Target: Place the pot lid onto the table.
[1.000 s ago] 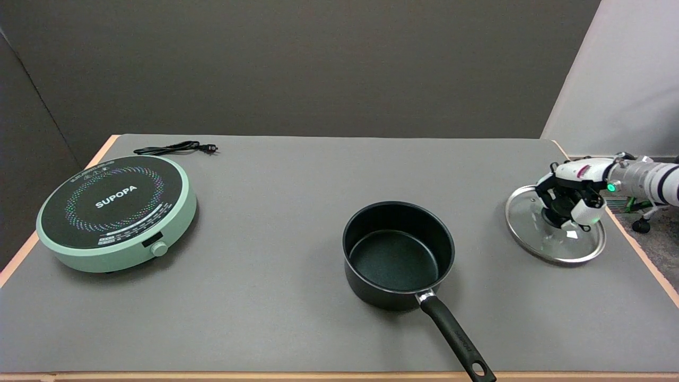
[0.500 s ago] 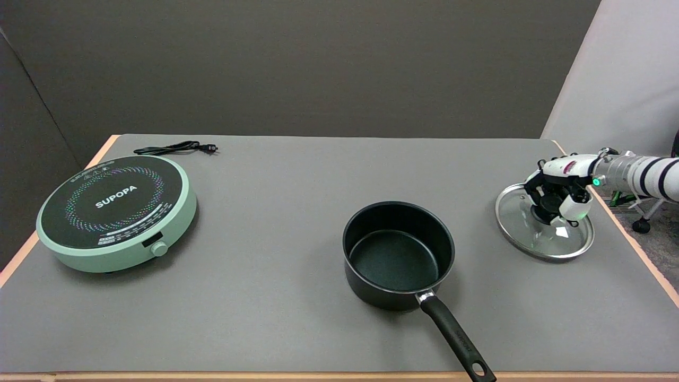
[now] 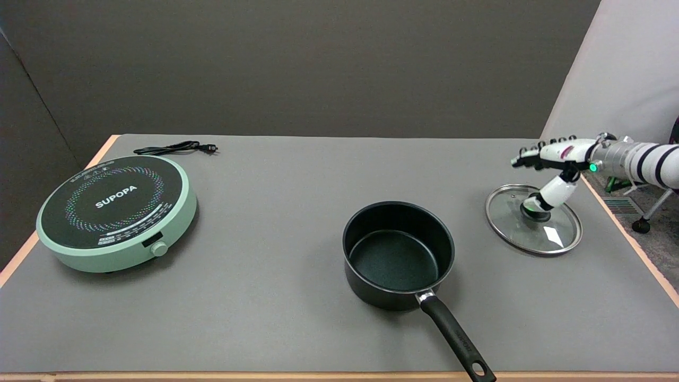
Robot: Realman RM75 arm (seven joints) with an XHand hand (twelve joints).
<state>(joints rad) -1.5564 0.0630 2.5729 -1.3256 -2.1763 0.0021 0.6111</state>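
Lid lies flat on table; robot hand spread above, gripping nothing.

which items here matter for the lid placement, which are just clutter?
In play: round glass pot lid with steel rim; grey table; right hand, fingers spread above the lid.

Lying about: black saucepan; green round induction cooker; black power cord.

Single head view, high above the table near edge, looking down and across toward a dark wall
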